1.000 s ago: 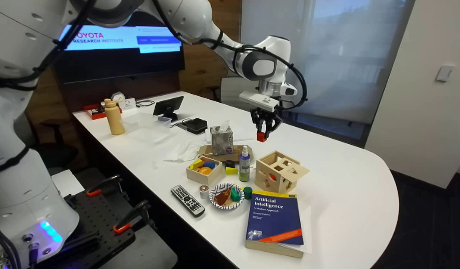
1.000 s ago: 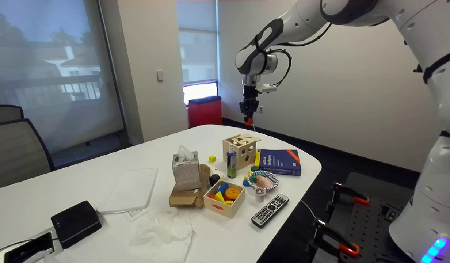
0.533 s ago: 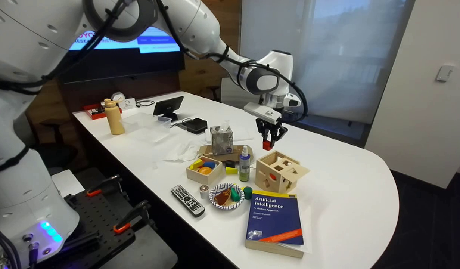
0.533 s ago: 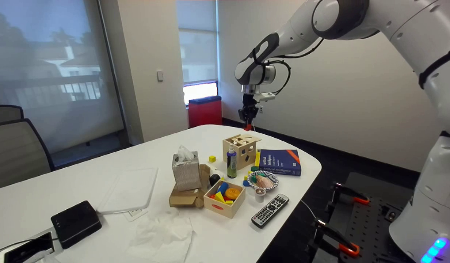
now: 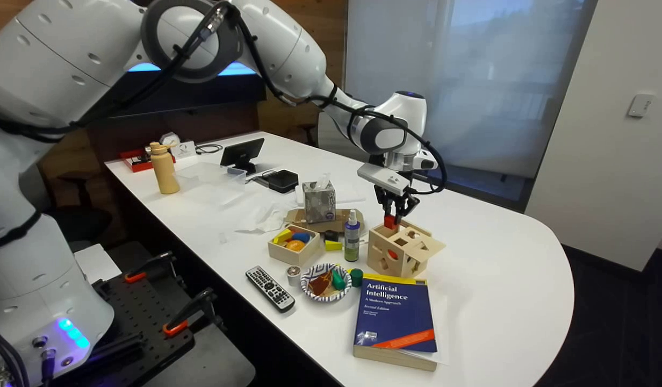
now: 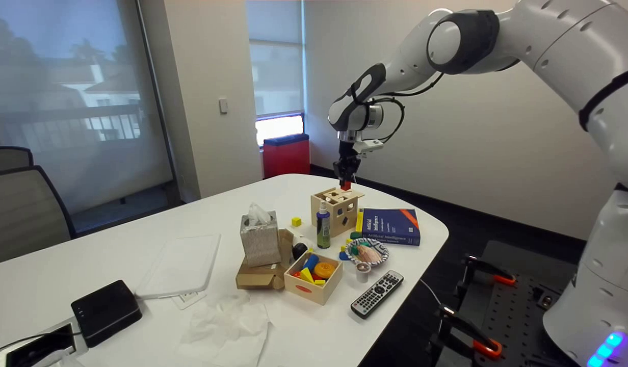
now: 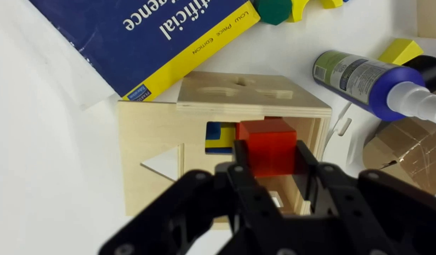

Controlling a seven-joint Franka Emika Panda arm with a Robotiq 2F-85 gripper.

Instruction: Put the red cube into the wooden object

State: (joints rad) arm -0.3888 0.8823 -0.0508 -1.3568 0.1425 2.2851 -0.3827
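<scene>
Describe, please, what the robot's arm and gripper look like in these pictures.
The arm is white and rounded, with dark grey trim at the joints and black cables strapped along it. Blue lights glow on its base. The gripper is black with two linked fingers.

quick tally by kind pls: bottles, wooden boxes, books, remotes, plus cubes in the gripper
Bottles: 2 (tan bottle, spray bottle)
Wooden boxes: 2 (block tray, holed box)
Books: 1
Remotes: 1
Cubes in the gripper: 1
Total: 7
</scene>
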